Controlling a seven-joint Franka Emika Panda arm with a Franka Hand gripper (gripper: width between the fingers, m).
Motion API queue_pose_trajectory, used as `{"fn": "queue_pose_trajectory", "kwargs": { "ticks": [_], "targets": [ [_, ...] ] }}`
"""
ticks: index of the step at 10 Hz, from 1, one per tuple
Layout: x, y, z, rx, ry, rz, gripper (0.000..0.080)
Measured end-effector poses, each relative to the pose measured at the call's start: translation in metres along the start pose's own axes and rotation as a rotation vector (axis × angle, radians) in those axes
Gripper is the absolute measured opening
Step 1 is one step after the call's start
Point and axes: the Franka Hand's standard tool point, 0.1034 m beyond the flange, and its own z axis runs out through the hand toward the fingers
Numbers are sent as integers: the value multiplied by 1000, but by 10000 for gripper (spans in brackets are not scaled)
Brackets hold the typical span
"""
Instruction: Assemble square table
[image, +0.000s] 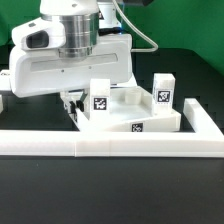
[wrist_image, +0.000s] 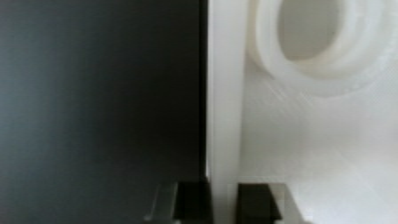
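Exterior view: the large thick white plastic square slab (image: 128, 108) lies on the black tabletop (image: 60, 190), beside a long low white wall (image: 110, 146) at its 6 o'clock. The claw (image: 72, 102) pinches the slab's 9 o'clock edge.

A robotics lab bench; a Franka arm (image: 75, 50) over a black work surface (image: 30, 190) fenced by a low white wall (image: 110, 148); black-white tags on the square table (image: 120, 122) parts.

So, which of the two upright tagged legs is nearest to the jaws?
The leg on the exterior view's left, standing just beside the gripper; the other leg stands across the slab, toward the exterior view's right.
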Motion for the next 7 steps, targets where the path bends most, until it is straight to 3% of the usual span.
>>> {"fn": "queue_pose_trajectory", "kwargs": {
  "ticks": [7],
  "targets": [
    [12, 4, -6, -56, -27, -632, 60]
  ]
}}
